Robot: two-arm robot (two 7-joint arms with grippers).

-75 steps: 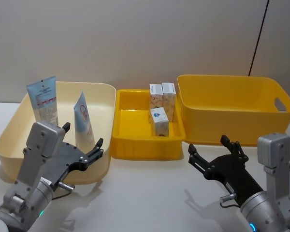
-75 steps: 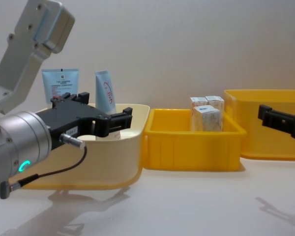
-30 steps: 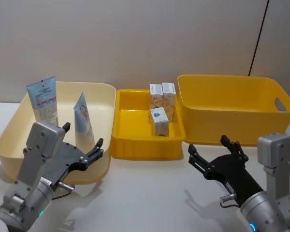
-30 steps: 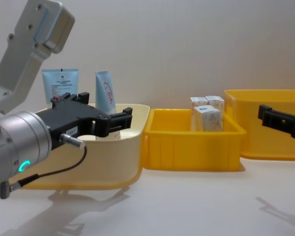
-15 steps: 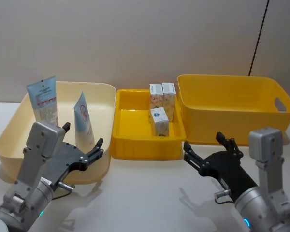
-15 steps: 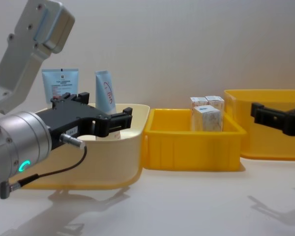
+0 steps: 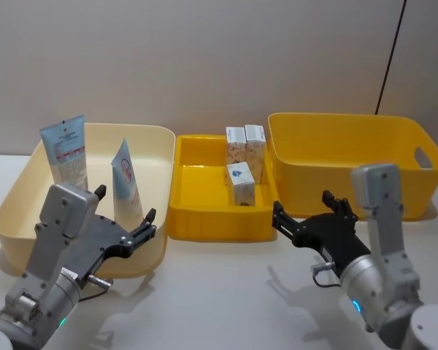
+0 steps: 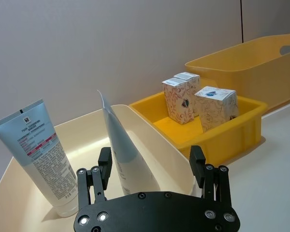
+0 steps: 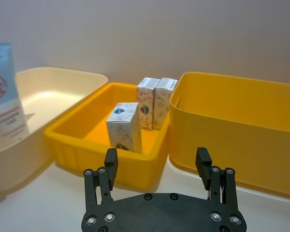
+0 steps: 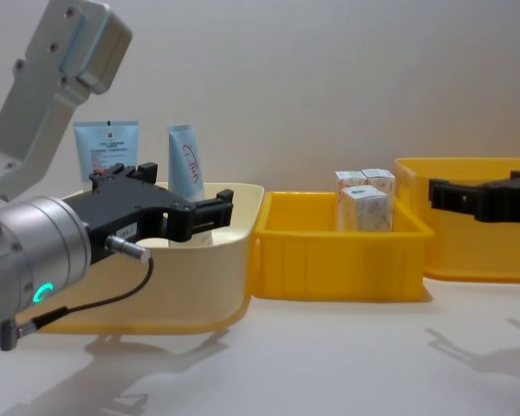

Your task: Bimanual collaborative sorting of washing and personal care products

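Two pale-blue tubes (image 7: 66, 149) (image 7: 126, 179) stand upright in the cream bin (image 7: 14, 191) on the left. Three white cartons (image 7: 236, 146) (image 7: 255, 149) (image 7: 241, 182) stand in the small yellow tray (image 7: 204, 220) in the middle. My left gripper (image 7: 125, 204) hovers open over the cream bin's front right corner, just in front of the nearer tube (image 8: 118, 145). My right gripper (image 7: 303, 205) is open and holds nothing. It hangs over the table by the tray's front right corner and faces the cartons (image 9: 124, 125).
A large deep yellow bin (image 7: 350, 124) with a handle slot stands at the right, touching the tray. The three containers sit in a row along the back wall. Bare white table lies in front of them.
My right gripper has swung left and forward, from in front of the large yellow bin to the tray's front right corner. The left gripper, tubes and cartons have not moved.
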